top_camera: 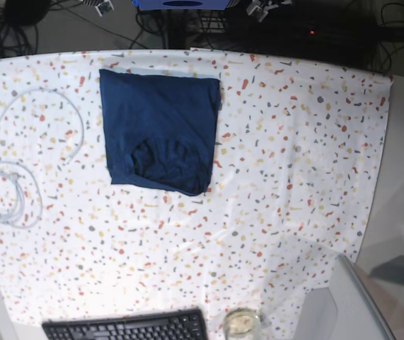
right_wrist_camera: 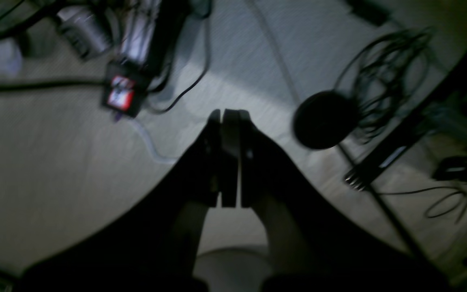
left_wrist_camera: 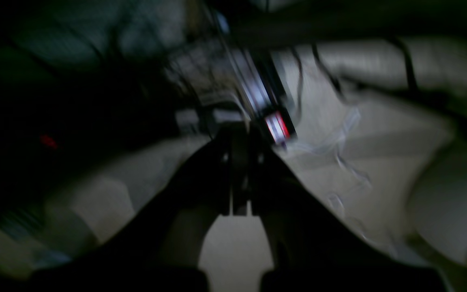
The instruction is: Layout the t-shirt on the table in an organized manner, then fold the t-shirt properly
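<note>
The t-shirt (top_camera: 160, 129) lay folded into a compact rectangle on the table (top_camera: 293, 142), upper left of centre; left gripper (left_wrist_camera: 239, 170) and right gripper (right_wrist_camera: 229, 158) jaws were pressed together, empty

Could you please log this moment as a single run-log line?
t-shirt: folded, flat on table | left tool: shut, empty | right tool: shut, empty | arms: off table

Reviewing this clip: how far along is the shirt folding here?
Looks essentially finished. The t-shirt lies as a compact folded rectangle on the table, sleeves tucked away. Nothing is in hand: left gripper and right gripper are shut, empty, away from the table. At most, its rumpled lower edge needs smoothing.
</note>
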You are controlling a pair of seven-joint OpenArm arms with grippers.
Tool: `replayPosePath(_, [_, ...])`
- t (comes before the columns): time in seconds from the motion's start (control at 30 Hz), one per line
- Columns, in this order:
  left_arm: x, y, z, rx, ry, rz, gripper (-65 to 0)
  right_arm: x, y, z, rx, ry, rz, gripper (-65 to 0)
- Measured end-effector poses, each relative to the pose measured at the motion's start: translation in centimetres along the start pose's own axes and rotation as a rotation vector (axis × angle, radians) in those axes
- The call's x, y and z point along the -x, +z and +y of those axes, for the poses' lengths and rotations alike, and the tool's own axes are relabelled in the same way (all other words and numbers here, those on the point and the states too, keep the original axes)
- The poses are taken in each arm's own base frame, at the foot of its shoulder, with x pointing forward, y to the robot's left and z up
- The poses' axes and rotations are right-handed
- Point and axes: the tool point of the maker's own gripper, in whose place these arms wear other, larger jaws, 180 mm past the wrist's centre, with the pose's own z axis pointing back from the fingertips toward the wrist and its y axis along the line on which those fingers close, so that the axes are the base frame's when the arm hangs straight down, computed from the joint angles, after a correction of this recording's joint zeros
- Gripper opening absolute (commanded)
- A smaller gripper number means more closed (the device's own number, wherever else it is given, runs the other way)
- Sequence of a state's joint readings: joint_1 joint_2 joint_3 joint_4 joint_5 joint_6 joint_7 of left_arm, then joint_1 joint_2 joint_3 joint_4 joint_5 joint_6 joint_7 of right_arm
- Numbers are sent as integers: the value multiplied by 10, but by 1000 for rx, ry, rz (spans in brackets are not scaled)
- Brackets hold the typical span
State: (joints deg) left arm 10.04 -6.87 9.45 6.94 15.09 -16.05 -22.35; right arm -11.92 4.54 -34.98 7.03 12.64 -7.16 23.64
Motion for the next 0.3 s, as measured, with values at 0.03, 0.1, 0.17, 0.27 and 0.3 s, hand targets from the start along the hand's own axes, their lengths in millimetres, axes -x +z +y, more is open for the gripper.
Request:
replayPosePath(0.03, [5, 1, 2, -2, 0, 17, -650, -8, -2, -4, 7, 0, -15, -638])
replayPosePath(0.1, [0, 1, 10, -15, 2, 12, -650, -21, -5, -5, 9, -2, -42, -638])
replayPosePath(0.17, [-19, 0, 24, -40, -2, -34, -650, -26, -6, -2, 5, -5, -49, -638])
replayPosePath(0.27, [-33, -1, 34, -63, -8, -70, -650, -23, -6, 0, 3, -5, -40, -639])
replayPosePath(0.3, [-30, -1, 31, -59, -6, -64, -650, -22, -5, -1, 5, -4, -39, -642])
